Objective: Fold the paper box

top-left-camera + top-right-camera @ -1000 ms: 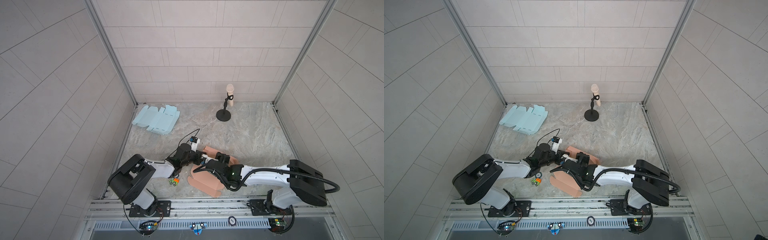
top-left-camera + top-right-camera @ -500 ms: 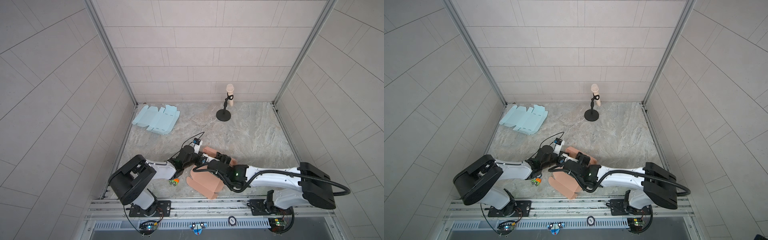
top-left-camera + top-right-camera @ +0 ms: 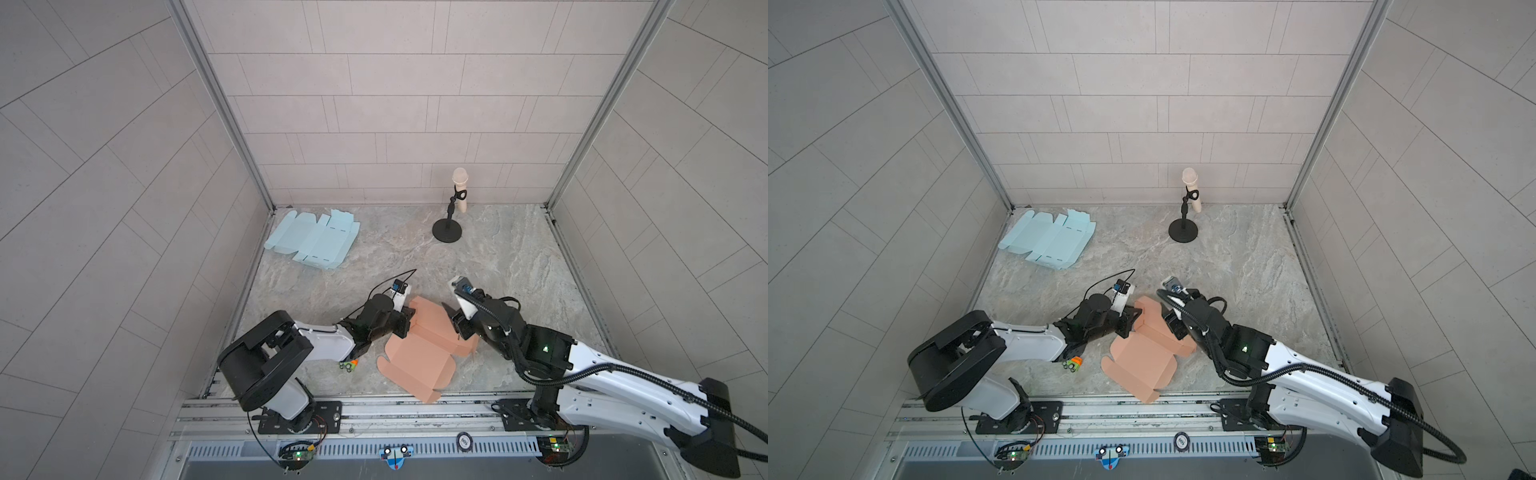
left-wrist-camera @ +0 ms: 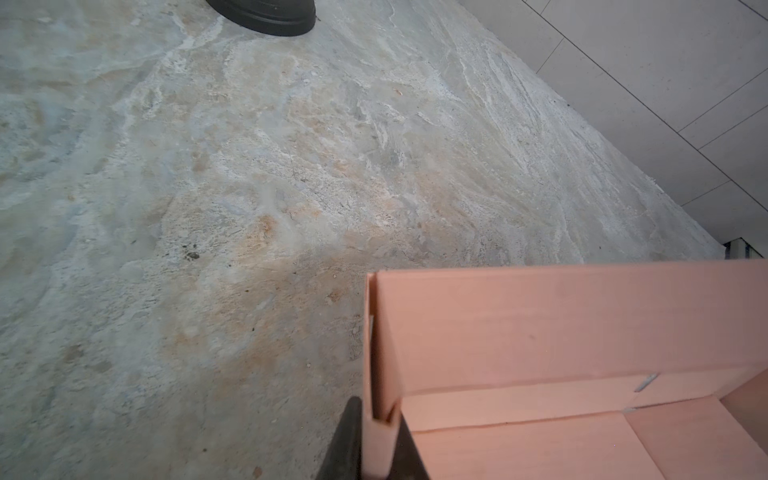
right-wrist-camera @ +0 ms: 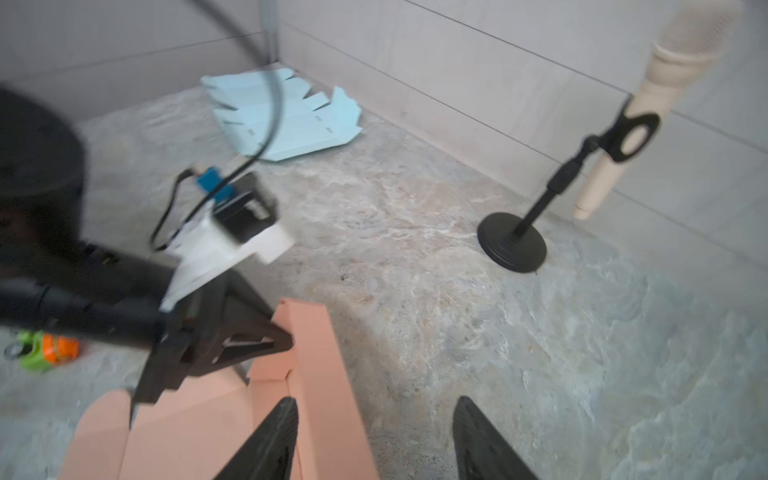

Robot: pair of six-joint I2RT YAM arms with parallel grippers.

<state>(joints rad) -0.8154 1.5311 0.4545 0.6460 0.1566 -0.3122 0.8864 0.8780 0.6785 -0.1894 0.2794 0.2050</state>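
1. The worktop (image 3: 498, 270) carries everything. A flat blue blank (image 3: 311, 241) lies in the far corner, well apart, probably as a spare.
2. The paper box (image 3: 419, 353), salmon-coloured, lies near the front edge between both arms. It is half folded: one long wall stands up and the near flaps lie flat.
3. The left gripper (image 4: 376, 415) is pinched narrowly on the end of this raised wall, I think to keep it upright.
4. The right gripper (image 5: 375, 401) has its jaws wide apart and holds nothing. It is just beside the same wall, seemingly free for the next flap.
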